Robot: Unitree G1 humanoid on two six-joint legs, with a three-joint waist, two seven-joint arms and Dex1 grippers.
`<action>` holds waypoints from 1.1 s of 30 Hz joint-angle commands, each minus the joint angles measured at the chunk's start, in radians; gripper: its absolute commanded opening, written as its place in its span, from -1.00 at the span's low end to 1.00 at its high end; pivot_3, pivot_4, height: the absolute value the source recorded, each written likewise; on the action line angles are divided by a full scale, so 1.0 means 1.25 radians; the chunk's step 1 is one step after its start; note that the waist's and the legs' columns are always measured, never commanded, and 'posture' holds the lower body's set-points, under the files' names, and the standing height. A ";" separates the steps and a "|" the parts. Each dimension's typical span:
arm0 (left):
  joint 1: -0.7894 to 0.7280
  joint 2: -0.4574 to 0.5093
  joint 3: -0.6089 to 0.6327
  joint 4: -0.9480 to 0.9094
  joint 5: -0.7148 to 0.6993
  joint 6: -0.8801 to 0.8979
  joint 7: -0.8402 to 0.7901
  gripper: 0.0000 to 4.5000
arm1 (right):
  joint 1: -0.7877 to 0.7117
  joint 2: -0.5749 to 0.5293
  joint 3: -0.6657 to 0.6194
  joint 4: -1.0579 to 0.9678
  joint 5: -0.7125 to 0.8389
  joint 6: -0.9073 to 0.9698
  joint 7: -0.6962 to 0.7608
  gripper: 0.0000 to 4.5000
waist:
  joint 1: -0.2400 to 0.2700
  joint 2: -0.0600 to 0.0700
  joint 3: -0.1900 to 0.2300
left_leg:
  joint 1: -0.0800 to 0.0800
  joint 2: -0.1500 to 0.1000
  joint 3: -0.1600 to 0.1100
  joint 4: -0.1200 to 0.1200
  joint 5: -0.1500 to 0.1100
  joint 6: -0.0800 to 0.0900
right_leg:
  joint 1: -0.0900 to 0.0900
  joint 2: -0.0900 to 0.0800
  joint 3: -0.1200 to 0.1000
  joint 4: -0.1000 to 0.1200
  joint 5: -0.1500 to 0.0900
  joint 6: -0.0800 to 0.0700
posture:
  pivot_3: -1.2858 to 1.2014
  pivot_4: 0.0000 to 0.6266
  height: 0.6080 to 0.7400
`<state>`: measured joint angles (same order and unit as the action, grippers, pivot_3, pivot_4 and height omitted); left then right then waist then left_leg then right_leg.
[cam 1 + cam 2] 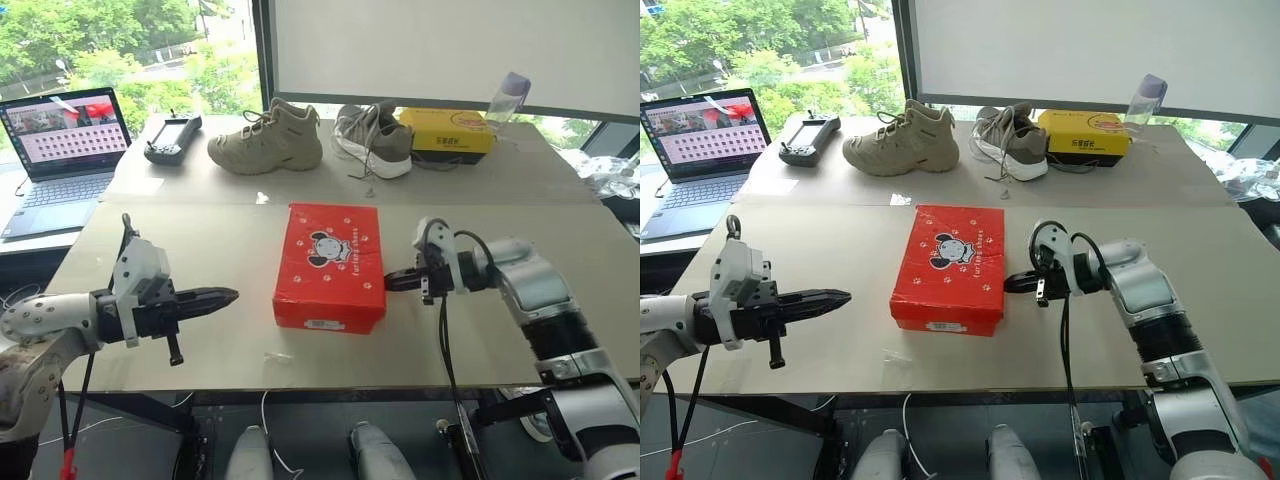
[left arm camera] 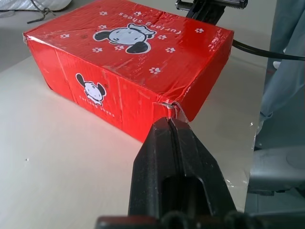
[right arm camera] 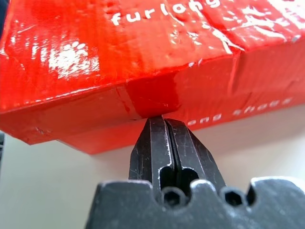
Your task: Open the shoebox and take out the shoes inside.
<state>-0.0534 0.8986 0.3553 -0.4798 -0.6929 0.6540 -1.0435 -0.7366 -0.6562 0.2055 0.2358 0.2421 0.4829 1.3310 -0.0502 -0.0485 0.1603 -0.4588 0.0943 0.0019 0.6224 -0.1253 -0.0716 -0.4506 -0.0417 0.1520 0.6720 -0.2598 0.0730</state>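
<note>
Closest in, the left hand (image 1: 225, 296) hangs over the pale, matte counter (image 1: 500, 220), its two black tapered fingers pressed flat together into one wedge, gripping nothing and pointing at the shoebox (image 1: 332, 265) from a short way off. That shoebox sits mid-counter, lid down: a glossy red cardboard block wrapped in shiny tape, a black-and-white cartoon animal and pale paw prints on top. Over on the other side, the right hand (image 1: 388, 281) is also clamped shut and empty, its blunt tip right up at the lid's lower edge on the box's right wall; whether it actually touches I cannot tell. Along the far edge sit a chunky beige lace-up boot (image 1: 268, 139), a grey mesh sneaker (image 1: 372, 140) with a white sole, and a yellow box (image 1: 447, 131).
</note>
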 commanded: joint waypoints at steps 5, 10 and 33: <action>-0.009 0.017 0.027 -0.042 -0.040 0.002 0.016 -0.99 | -0.056 -0.012 -0.047 -0.070 0.046 0.026 0.010 -1.00 | 0.003 0.000 0.000 | 0.000 0.000 0.000 0.000 0.000 0.000 | 0.000 0.000 0.000 0.000 0.000 0.000 | 0.03 -0.52 0.16; -0.010 0.022 0.040 -0.069 -0.072 0.018 0.032 -0.99 | -0.098 -0.012 -0.041 -0.104 0.055 0.040 0.014 -1.00 | 0.002 0.000 0.000 | 0.000 0.000 0.000 0.000 0.000 0.000 | 0.000 0.000 0.000 0.000 0.000 0.000 | 0.03 -0.52 0.16; -0.054 0.063 0.157 -0.125 -0.347 0.113 0.146 -0.99 | -0.396 0.356 -0.031 0.079 -0.056 0.051 -0.425 -1.00 | -0.001 0.001 0.001 | -0.002 0.000 -0.002 0.001 0.000 0.000 | -0.003 0.000 -0.003 0.006 -0.003 -0.002 | 0.03 -0.52 0.16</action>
<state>-0.1089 0.9635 0.5275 -0.6187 -1.1037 0.7925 -0.8741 -1.2175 -0.1778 0.1866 0.3590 0.1782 0.5530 0.7912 -0.0510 -0.0478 0.1620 -0.4614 0.0947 -0.0009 0.6245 -0.1254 -0.0721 -0.4540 -0.0418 0.1483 0.6798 -0.2632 0.0701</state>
